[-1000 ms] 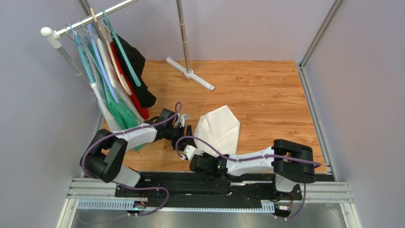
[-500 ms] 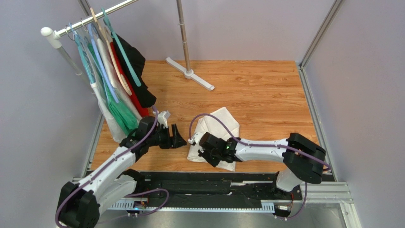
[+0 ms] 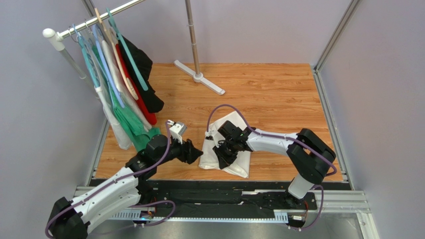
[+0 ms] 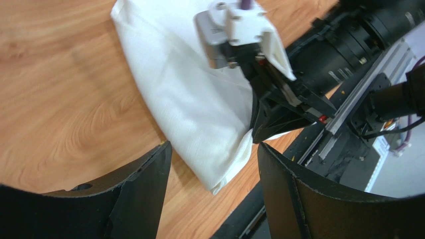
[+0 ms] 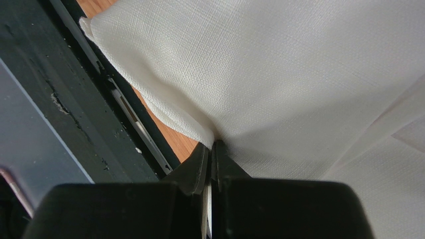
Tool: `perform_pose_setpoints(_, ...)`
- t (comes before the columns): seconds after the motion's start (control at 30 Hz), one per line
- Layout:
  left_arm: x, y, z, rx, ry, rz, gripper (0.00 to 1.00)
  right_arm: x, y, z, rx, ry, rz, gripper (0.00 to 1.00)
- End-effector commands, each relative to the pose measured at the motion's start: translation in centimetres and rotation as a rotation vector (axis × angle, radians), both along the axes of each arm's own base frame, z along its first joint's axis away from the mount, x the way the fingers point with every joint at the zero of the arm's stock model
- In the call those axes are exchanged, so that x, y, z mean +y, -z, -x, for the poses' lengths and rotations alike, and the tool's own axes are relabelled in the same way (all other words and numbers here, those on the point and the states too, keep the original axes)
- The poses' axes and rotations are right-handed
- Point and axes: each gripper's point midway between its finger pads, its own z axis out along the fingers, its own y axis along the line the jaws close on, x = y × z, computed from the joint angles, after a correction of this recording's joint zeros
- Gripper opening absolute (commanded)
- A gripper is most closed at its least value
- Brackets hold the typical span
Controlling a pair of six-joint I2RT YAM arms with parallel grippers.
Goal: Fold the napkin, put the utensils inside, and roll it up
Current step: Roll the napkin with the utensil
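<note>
The white napkin (image 3: 240, 160) lies folded on the wooden surface (image 3: 279, 99), close to the near edge and about midway along it. It forms a long, soft-sided shape that narrows toward the far side. Its near right corner comes almost to the black rail (image 3: 209, 191) that runs along that edge.

The right pincer (image 3: 218, 160) is over the napkin's left part, its jaws pressed together on a fold of the cloth. In the right wrist view the fingers meet at a point (image 5: 212, 149) with the white weave (image 5: 279, 74) gathered into them, and a doubled edge hangs toward the rail. The left wrist view shows the same pinch (image 4: 260, 134) from the side, at the edge of the cloth (image 4: 189, 99).

The left pincer (image 3: 197, 151) sits just left of the napkin, low over the wood, pointing at it. Its jaws stand wide (image 4: 214, 147) and nothing is between them.

At the left edge a clothes rack (image 3: 90, 22) holds hanging garments (image 3: 124, 99) in green, white, red and black. The white foot (image 3: 199, 77) of its stand rests near the far edge.
</note>
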Motion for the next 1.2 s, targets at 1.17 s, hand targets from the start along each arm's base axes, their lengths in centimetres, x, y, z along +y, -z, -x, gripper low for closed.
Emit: perform_pose_setpoints(1.17, -10.4, 4.7, 1.3, -0.297, 0.548, -0.282, 0.73, -0.2, -1.9, -1.7, 0.344, -0.016, -0.176, 0.0)
